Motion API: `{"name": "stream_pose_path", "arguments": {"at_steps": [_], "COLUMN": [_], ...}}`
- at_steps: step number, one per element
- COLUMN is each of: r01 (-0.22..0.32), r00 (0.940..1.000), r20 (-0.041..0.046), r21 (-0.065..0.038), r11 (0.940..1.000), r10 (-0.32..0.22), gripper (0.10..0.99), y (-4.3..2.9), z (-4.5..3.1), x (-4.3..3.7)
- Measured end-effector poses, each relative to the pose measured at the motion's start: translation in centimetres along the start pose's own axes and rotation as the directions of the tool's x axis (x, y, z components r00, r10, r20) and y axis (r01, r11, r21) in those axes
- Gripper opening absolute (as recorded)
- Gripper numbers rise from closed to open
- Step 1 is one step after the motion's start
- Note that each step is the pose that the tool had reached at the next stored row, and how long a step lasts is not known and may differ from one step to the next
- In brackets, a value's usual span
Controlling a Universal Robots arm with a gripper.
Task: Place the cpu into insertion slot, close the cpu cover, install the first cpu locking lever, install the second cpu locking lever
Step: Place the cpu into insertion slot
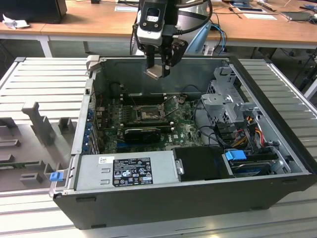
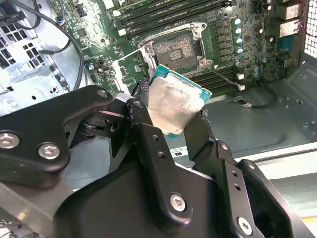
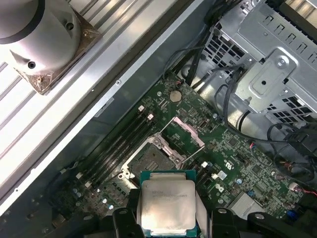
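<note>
The jaws are clamped on opposite edges of the cpu [image 2: 176, 101], holding it tilted above the open case [image 1: 163, 198]. The insertion slot [image 2: 174, 48] lies well below it, uncovered, with the cpu cover [image 3: 187, 134] swung up alongside.

The cpu [image 2: 173, 99] has a dull silvery-grey top with a thin teal-green border. The gripper [image 2: 172, 116] is matt black. The motherboard [image 3: 233, 153] is dark green, dotted with small silver and black parts. The insertion slot [image 3: 151, 159] has a silver frame and a dark metallic centre. The computer case [image 1: 198, 198] is dark grey, and a clip [image 1: 55, 176] is bright blue.
</note>
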State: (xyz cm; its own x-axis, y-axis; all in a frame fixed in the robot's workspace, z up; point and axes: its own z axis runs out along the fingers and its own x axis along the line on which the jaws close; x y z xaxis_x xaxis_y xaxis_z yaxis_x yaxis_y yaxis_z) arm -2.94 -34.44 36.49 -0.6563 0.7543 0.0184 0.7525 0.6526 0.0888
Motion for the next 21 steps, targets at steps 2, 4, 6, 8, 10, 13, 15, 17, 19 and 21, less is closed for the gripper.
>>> {"name": "stream_pose_path", "arguments": {"at_steps": [2,4,6,8,10,13,15,17,19,21], "r01": [-0.050,-0.083,-0.113,-0.139,-0.183,-0.219,-0.253,-0.281,-0.305,-0.326], "r00": [0.9987,0.9965,0.9935,0.9902,0.9830,0.9754,0.9673,0.9595,0.9518,0.9448], "r20": [0.0044,0.0073,0.0100,0.0122,0.0160,0.0191,0.0219,0.0243,0.0264,0.0281], "r21": [-0.001,-0.002,-0.003,-0.003,-0.005,-0.006,-0.007,-0.009,-0.010,-0.011], "r11": [0.9988,0.9966,0.9936,0.9903,0.9831,0.9756,0.9675,0.9598,0.9522,0.9452], "r10": [0.050,0.083,0.113,0.139,0.183,0.220,0.253,0.281,0.306,0.326], "gripper": [0.525,0.525,0.525,0.525,0.525,0.525,0.525,0.525,0.525,0.525], "y": [0.00,0.00,-0.01,-0.01,-0.01,-0.02,-0.02,-0.02,-0.02,-0.03], "z": [0.05,0.08,0.11,0.15,0.19,0.23,0.26,0.28,0.30,0.32], "x": [0.00,0.00,-0.01,-0.01,-0.01,-0.01,-0.01,-0.01,-0.01,-0.01]}}
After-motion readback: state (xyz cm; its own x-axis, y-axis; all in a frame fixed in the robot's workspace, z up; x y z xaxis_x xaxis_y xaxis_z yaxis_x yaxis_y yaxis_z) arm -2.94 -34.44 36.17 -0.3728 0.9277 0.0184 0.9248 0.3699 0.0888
